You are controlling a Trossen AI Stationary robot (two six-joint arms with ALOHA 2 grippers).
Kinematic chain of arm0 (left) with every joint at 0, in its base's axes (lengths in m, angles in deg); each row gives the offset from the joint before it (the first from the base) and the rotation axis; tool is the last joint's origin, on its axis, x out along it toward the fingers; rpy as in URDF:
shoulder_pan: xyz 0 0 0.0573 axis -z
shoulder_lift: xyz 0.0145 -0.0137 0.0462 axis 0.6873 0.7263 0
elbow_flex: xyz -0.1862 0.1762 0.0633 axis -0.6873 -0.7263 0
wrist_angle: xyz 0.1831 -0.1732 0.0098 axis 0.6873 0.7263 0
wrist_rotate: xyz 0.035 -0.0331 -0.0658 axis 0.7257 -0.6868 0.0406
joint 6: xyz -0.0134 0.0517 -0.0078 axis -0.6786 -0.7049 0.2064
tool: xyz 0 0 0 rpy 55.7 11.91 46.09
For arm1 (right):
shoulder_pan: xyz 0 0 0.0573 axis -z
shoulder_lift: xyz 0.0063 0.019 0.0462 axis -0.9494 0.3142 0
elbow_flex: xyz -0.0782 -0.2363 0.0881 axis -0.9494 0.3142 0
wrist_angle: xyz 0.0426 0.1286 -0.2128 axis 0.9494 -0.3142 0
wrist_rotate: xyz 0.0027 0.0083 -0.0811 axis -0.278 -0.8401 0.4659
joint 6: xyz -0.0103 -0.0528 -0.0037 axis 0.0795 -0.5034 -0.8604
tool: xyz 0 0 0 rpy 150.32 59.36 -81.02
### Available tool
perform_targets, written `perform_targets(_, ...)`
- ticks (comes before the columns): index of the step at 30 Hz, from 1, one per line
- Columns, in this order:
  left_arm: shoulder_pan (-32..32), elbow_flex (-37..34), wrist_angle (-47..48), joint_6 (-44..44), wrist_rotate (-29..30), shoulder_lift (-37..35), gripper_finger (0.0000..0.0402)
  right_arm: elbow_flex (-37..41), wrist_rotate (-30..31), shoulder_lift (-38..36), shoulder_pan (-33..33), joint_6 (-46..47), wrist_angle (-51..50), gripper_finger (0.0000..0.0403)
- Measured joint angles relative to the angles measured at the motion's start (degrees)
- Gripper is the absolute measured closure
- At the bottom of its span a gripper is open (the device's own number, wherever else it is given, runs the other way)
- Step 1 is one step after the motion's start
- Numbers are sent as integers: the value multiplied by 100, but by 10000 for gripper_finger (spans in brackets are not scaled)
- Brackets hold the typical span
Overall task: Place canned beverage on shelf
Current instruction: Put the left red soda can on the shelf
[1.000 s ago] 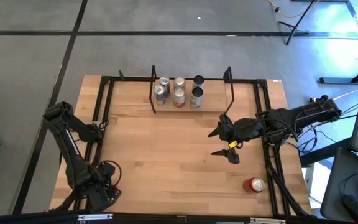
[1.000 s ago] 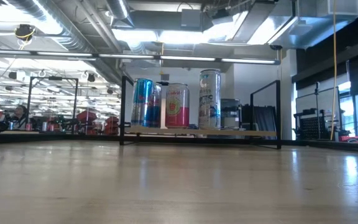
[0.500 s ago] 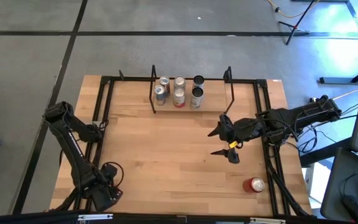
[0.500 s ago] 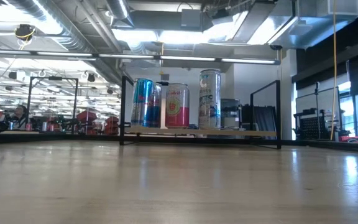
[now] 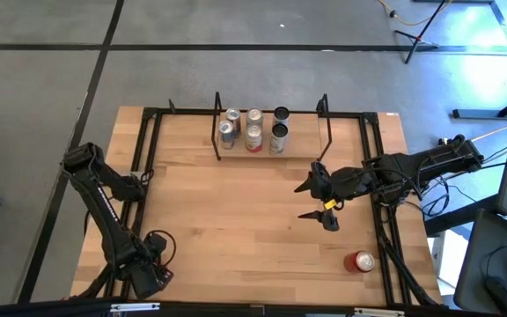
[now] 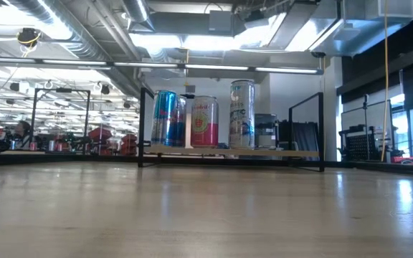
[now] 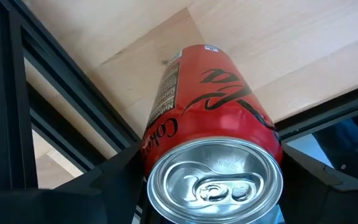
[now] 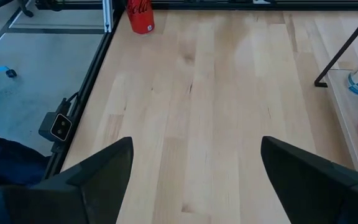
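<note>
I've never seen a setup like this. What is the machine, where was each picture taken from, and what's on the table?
These are two robot arms at a wooden table, each ending in a two-finger gripper. One picture looks straight down from above, one looks level across the tabletop, and two come from cameras on the arms' wrists. At the back is a low shelf with several cans standing on it. The left gripper is at the near left corner, with a red can right in front of its camera; I can't tell if it grips it yet. The right gripper hovers open and empty over the table. Another red can stands at the near right.
</note>
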Motion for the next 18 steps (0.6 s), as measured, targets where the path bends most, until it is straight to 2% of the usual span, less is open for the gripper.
perform_targets(8, -176, 143, 101, -583, 89, 38, 131, 0, -153, -3, 0, 157, -23, 63)
perform_targets(13, -644, 515, 186, -1365, 414, 44, 133, 0, -260, -112, -7, 160, -195, 63)
perform_targets(18, -1330, 802, 225, -2511, 313, 40, 133, 4, -260, -95, -7, 137, -579, 63)
